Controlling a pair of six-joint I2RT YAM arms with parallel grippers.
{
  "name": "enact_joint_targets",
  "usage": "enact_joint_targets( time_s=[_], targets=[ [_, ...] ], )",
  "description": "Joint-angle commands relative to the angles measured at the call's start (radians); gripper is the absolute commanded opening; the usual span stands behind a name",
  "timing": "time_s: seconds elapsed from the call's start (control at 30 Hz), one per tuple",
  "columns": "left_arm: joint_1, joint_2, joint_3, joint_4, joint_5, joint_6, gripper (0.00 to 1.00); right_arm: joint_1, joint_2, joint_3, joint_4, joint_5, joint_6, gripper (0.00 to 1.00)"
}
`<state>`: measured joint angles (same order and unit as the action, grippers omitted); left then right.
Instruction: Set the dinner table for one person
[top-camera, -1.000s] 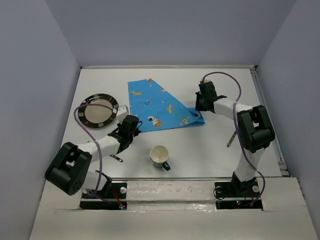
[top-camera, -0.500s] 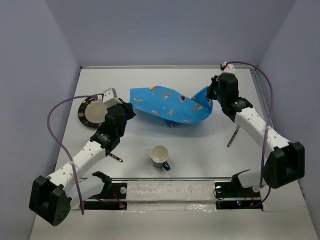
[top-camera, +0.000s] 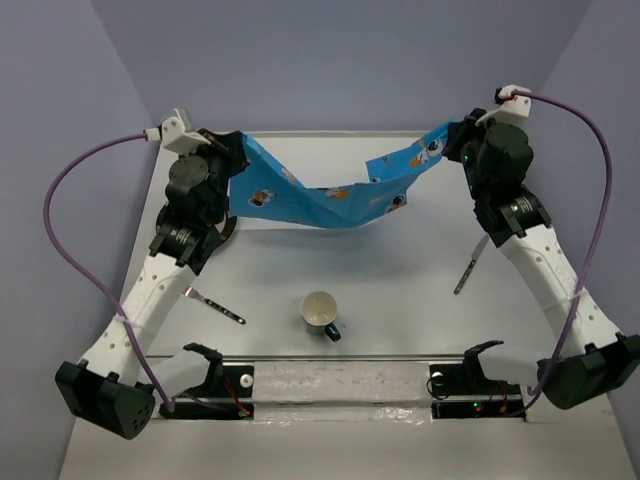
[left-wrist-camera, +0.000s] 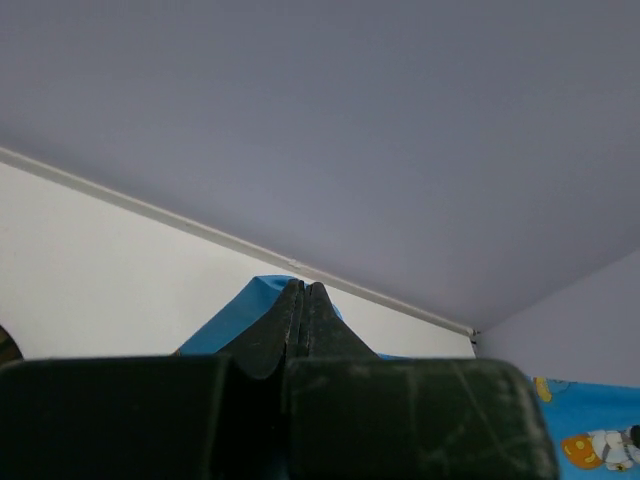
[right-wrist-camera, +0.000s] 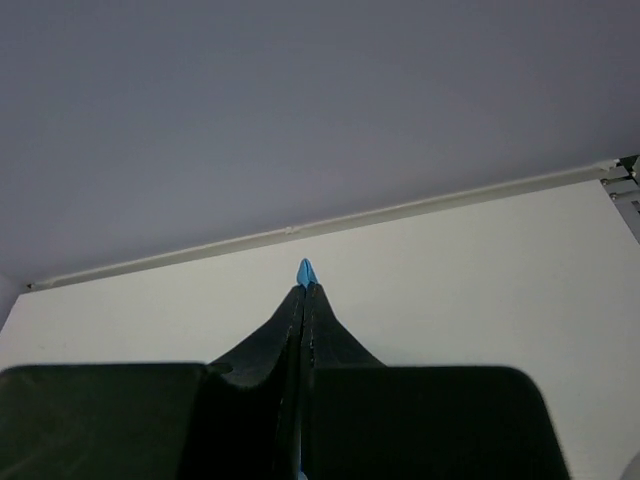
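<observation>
The left gripper (left-wrist-camera: 305, 292) and right gripper (right-wrist-camera: 303, 292) each clamp a corner of the placemat (top-camera: 330, 197), which sags between them above the far half of the dinner table (top-camera: 400, 300). Laying it flat likely requires drawing the corners apart evenly, then lowering both together, clear of the cup (top-camera: 320, 312).
</observation>
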<state>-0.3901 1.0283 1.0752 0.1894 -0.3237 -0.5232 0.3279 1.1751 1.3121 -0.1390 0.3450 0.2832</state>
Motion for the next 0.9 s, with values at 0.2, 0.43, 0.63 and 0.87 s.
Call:
enact_joint_targets(
  time_s=[0.2,0.43,0.63,0.87],
  targets=[
    [0.155,0.363,0.503,-0.07,0.146,0.087,0.0,-0.176,0.345,0.448,-0.002,-0.067,-0.041,0.0],
    [0.181,0.471,0.721,-0.176,0.244,0.098,0.0,-0.205,0.428,0.65,-0.076,-0.06,-0.096,0.0],
    [0.181,0.305,0.334,-0.059,0.267,0.036,0.0,-0.205,0.224,0.238,0.008,-0.119,0.019,0.0],
    [0.184,0.184,-0.191,0.062,0.29,-0.081,0.0,-0.205,0.133,-0.288,0.119,-0.238,0.188,0.0]
  ],
)
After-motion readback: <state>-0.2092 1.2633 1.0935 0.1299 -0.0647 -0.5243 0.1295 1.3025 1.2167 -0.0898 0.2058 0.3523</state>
